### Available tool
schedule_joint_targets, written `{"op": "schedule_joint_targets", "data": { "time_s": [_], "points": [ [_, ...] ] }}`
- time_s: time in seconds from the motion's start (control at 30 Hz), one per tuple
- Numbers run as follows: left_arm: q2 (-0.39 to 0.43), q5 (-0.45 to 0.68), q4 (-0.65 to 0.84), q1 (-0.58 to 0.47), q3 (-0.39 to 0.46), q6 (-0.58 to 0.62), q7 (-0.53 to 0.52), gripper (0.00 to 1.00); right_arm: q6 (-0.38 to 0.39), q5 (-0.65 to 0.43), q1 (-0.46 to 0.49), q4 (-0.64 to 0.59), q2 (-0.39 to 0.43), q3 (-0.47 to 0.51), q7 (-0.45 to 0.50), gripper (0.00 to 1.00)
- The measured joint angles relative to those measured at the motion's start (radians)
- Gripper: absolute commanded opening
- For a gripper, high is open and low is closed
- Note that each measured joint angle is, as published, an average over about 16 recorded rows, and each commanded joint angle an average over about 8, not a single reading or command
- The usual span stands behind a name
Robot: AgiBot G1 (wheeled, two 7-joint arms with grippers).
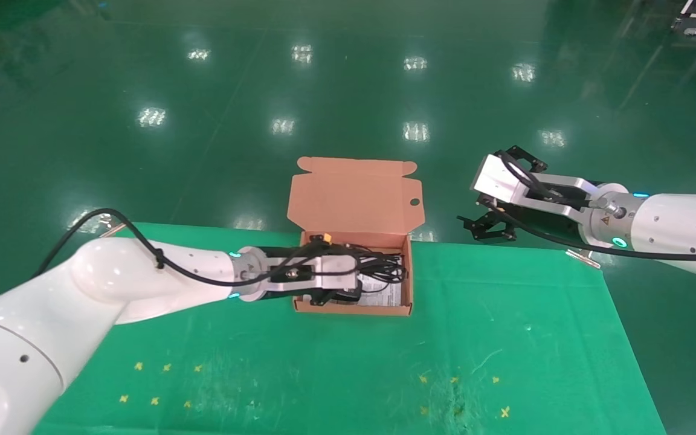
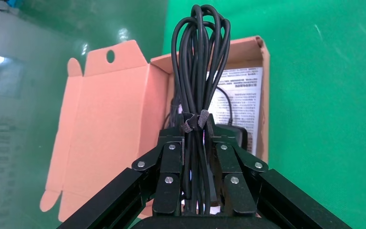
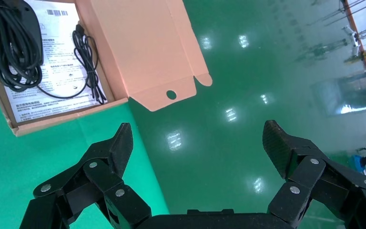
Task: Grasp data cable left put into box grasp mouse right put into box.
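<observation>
The orange-brown box (image 1: pixel 354 193) stands open at the table's far edge, lid up, lined with a white printed sheet (image 2: pixel 240 90). My left gripper (image 1: pixel 355 273) is over the box and shut on the data cable (image 2: pixel 200 57), gripping the bundle at its tie; the loops hang above the box (image 1: pixel 382 266). The black mouse (image 2: pixel 240 136) lies in the box beside the fingers, and its thin cord (image 3: pixel 88 57) rests on the sheet. My right gripper (image 1: pixel 487 226) is open and empty, raised beyond the table's far edge, right of the box.
The green cloth table (image 1: pixel 505 338) has small yellow cross marks (image 1: pixel 161 368) near its front on both sides. The glossy green floor (image 1: pixel 348 90) lies beyond the far edge.
</observation>
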Motion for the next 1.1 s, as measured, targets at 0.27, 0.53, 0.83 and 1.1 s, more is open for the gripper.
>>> {"op": "schedule_joint_targets", "data": {
  "time_s": [0.27, 0.53, 0.83, 1.1],
  "points": [
    [0.0, -0.012, 0.007, -0.003, 0.006, 0.004, -0.004, 1.0, 0.0, -0.003, 0.0, 0.004, 0.002, -0.001, 0.003, 1.0],
    [-0.015, -0.01, -0.009, -0.009, 0.0, 0.002, -0.008, 1.0, 0.003, -0.002, 0.005, 0.0, 0.001, 0.002, 0.002, 1.0],
    [-0.073, -0.029, -0.061, -0.076, -0.025, -0.014, -0.051, 1.0, 0.007, -0.003, 0.049, -0.001, 0.014, 0.021, -0.004, 1.0],
    [-0.133, -0.059, -0.115, -0.132, -0.064, -0.012, -0.103, 1.0, -0.011, 0.005, 0.086, 0.005, 0.03, 0.048, -0.012, 1.0]
  ]
}}
